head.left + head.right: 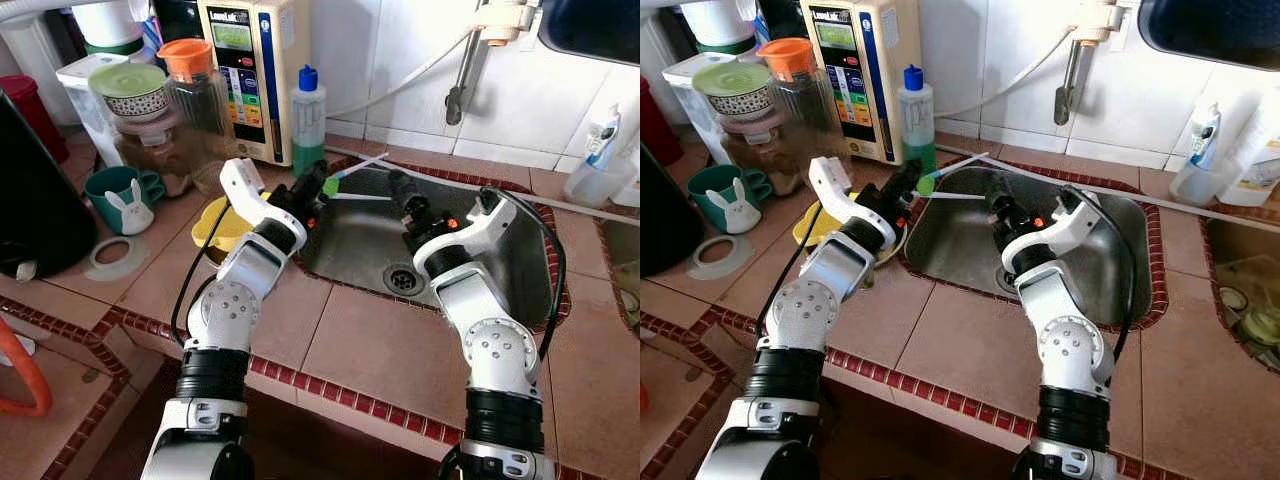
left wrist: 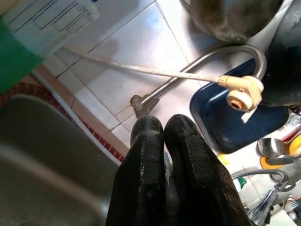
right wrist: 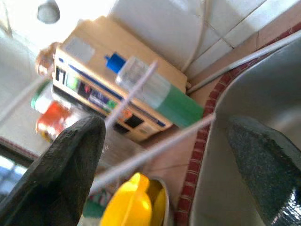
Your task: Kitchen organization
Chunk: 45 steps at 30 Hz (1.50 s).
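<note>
My left gripper [image 1: 316, 186] reaches over the left rim of the steel sink [image 1: 350, 240]. It is shut on the green end [image 1: 331, 186] of two thin white sticks [image 1: 958, 195] that spread in a V across the basin. In the left wrist view its fingertips [image 2: 150, 141] are pressed together with a sliver of pale grey between them. My right gripper [image 1: 402, 192] hangs over the middle of the sink, open. In the right wrist view the white sticks [image 3: 155, 146] cross the gap between its spread fingers [image 3: 70, 155] without touching them.
A yellow dish [image 1: 222, 225] lies on the tiled counter beside the sink's left rim. Behind it stand a soap bottle with green liquid [image 1: 308, 120], a beige water machine [image 1: 245, 75], an orange-lidded jar [image 1: 190, 90] and a green rabbit mug [image 1: 125, 197]. A tap [image 1: 465, 70] hangs above the sink.
</note>
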Motion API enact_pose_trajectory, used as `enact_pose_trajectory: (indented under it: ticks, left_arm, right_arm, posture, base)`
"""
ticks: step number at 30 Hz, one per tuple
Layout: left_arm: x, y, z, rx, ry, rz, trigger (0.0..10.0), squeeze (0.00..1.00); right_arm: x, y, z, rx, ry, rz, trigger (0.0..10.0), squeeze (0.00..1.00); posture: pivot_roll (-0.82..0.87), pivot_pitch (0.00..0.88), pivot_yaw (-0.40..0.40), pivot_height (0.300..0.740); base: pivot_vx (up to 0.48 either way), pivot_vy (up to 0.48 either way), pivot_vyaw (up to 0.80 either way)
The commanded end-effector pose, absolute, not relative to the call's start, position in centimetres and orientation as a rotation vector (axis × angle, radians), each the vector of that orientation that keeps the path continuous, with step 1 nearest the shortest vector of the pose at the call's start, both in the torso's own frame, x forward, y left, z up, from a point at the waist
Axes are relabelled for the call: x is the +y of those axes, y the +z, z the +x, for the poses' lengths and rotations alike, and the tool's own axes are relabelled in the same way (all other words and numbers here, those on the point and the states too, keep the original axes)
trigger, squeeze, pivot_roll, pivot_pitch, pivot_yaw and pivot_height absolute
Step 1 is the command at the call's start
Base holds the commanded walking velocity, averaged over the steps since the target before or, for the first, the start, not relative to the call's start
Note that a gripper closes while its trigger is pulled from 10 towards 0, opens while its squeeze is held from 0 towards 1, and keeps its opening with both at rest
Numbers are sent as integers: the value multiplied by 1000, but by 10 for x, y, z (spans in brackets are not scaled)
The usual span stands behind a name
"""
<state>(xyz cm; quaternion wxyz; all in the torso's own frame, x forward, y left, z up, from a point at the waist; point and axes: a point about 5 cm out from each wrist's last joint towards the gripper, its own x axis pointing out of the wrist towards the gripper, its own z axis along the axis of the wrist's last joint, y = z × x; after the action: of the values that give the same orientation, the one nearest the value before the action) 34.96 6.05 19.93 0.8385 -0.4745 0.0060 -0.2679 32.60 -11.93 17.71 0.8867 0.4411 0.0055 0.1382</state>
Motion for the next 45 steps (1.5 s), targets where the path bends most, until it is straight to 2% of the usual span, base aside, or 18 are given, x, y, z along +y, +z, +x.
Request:
enact_pose_trajectory:
  ticks: [1, 5, 13, 26, 33, 34, 35, 36, 37, 45]
  left_arm:
    - [8, 238, 343, -23, -733, -1107, 10000, 0]
    - [-6, 245, 341, -3, -782, -1178, 10000, 0]
    - [-21, 240, 335, 52, -828, -1226, 10000, 0]
    - [-34, 239, 327, 105, -867, -1304, 10000, 0]
    - [-35, 237, 323, 121, -874, -1314, 10000, 0]
    - [-35, 236, 323, 122, -874, -1312, 10000, 0]
    - [-35, 236, 323, 123, -873, -1311, 10000, 0]
    - [-34, 235, 322, 126, -871, -1310, 10000, 0]
    - [-32, 232, 322, 130, -862, -1307, 10000, 0]
    - [-23, 222, 324, 149, -812, -1311, 10000, 0]
  right_arm:
    - [-117, 178, 327, 15, 294, 928, 10000, 0]
    - [-119, 182, 329, 6, 292, 1042, 10000, 0]
    - [-106, 189, 332, -12, 337, 1085, 10000, 0]
    - [-79, 184, 331, 58, 418, 1202, 10000, 0]
    - [-78, 187, 337, 15, 433, 1228, 10000, 0]
    - [-79, 187, 338, 10, 428, 1229, 7882, 0]
    - [-80, 187, 338, 7, 425, 1229, 7882, 0]
    - [-81, 187, 339, -3, 421, 1227, 2745, 0]
    - [-85, 187, 341, -21, 409, 1224, 0, 0]
    - [-90, 189, 346, -66, 399, 1235, 0, 0]
  posture:
    - [69, 0, 32, 740]
    - [65, 0, 33, 740]
    - [59, 0, 36, 740]
    - [59, 0, 34, 740]
    - [66, 0, 32, 740]
    - [68, 0, 32, 740]
    - [70, 0, 30, 740]
    - [71, 0, 29, 740]
    - [73, 0, 29, 740]
    - [79, 0, 28, 740]
  base:
    - [0, 0, 0]
    - [0, 0, 0]
    - [0, 0, 0]
    - [0, 0, 0]
    - [0, 0, 0]
    - [0, 0, 0]
    - [0, 0, 0]
    - [0, 0, 0]
    - [0, 0, 0]
    - [0, 0, 0]
